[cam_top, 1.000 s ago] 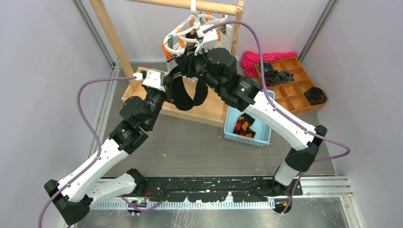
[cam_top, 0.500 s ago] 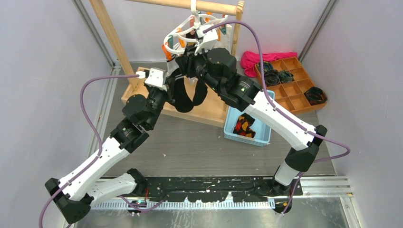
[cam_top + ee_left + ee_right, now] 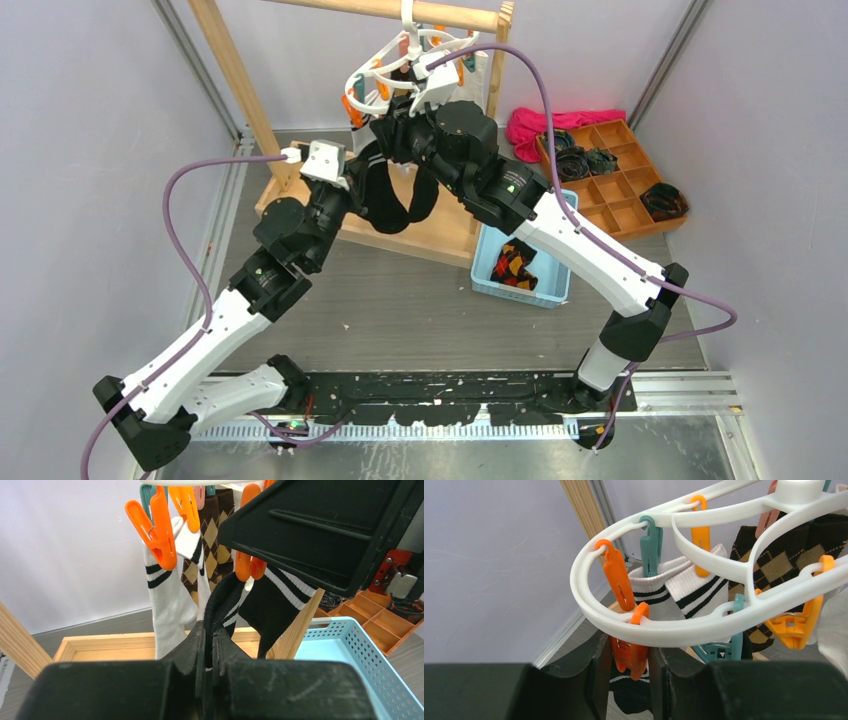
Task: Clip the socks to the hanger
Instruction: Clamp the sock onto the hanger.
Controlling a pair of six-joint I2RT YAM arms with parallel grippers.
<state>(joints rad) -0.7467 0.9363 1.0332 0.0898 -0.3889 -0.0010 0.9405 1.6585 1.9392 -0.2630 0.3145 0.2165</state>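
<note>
The white oval hanger (image 3: 385, 65) hangs from the wooden rack; its ring (image 3: 704, 627) fills the right wrist view. My right gripper (image 3: 629, 652) is shut on an orange clip (image 3: 634, 655) on the ring's near edge, one jaw on each side. My left gripper (image 3: 210, 630) is shut on the cuff of a black sock with white stripes (image 3: 225, 597) and holds it up to that orange clip (image 3: 245, 567). A second black striped sock (image 3: 277, 605) hangs beside it. In the top view both black socks (image 3: 390, 200) droop below the two grippers.
White striped socks (image 3: 170, 600) and brown argyle socks (image 3: 212, 535) hang clipped on the hanger. The wooden rack frame (image 3: 235, 70) and its base (image 3: 440, 235) stand behind. A blue basket (image 3: 490, 265), an orange compartment tray (image 3: 620, 190) and a pink cloth (image 3: 545, 125) lie to the right.
My left wrist has shifted slightly near the hanger, still holding the sock. The right arm and the hanger have not visibly moved.
</note>
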